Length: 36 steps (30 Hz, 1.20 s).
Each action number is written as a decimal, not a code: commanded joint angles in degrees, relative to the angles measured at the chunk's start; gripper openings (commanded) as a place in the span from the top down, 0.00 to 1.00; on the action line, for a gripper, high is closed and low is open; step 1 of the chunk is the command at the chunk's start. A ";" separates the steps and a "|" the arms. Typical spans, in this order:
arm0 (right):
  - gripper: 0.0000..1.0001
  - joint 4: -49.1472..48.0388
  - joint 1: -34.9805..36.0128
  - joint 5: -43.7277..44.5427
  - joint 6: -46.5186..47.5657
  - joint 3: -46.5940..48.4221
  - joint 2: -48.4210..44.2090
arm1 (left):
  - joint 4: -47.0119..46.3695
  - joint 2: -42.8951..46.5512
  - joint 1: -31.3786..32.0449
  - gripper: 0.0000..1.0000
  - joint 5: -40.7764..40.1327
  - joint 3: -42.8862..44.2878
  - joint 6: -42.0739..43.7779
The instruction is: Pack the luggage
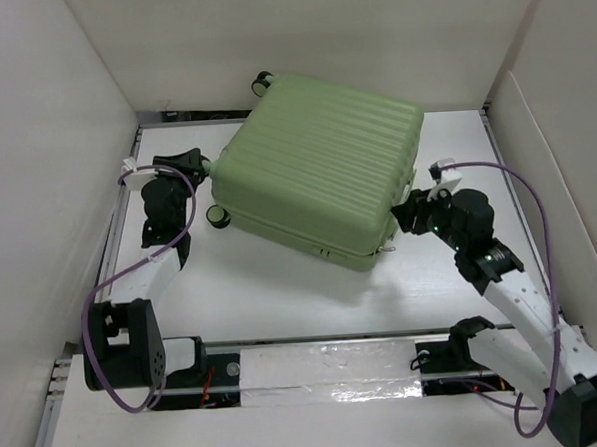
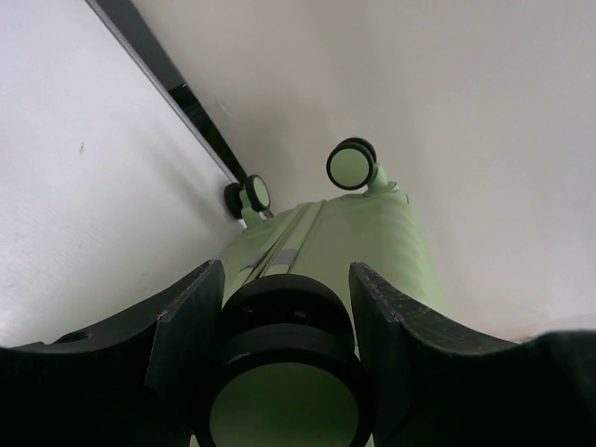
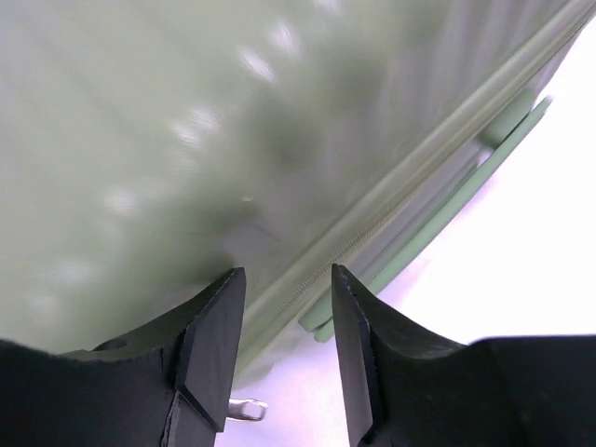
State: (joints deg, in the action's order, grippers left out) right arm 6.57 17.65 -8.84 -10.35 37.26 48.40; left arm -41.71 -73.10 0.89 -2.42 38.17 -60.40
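Note:
The luggage is a light green ribbed suitcase lying shut and askew on the white table. My left gripper is at its left corner. In the left wrist view my left gripper straddles a black-and-green wheel that fills the gap and touches both fingers. Two more wheels show beyond, on the shell. My right gripper is at the right corner. In its wrist view my right gripper is open, its tips against the zipper seam, gripping nothing. A metal zipper pull hangs below.
White walls enclose the table on the left, back and right. A black rail runs along the table's left edge. A strip of shiny tape covers the near edge between the arm bases.

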 commanded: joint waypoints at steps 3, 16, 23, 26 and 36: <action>0.69 -1.04 1.42 -3.37 -1.34 -2.35 -11.04 | -1.63 8.67 1.22 0.74 3.12 -1.96 1.69; 0.91 5.47 1.42 -7.86 -6.52 -14.22 -25.26 | 2.95 10.70 1.22 0.92 3.13 0.85 3.01; 0.89 1.52 1.42 -10.49 -9.69 -20.03 -28.81 | 3.57 8.77 1.22 0.61 1.89 0.24 3.54; 0.74 -1.20 1.42 -11.63 -8.90 -19.94 -25.56 | 2.87 9.38 1.22 0.56 1.54 -0.73 3.27; 0.63 -13.34 1.42 -12.52 -7.58 -24.42 -21.16 | 7.17 14.74 0.70 0.23 -5.50 -0.47 3.80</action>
State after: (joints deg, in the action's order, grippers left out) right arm 0.78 18.83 -21.02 -19.00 13.52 26.96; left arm -31.27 -60.71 1.78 -6.63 34.76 -57.01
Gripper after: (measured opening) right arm 0.373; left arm 0.768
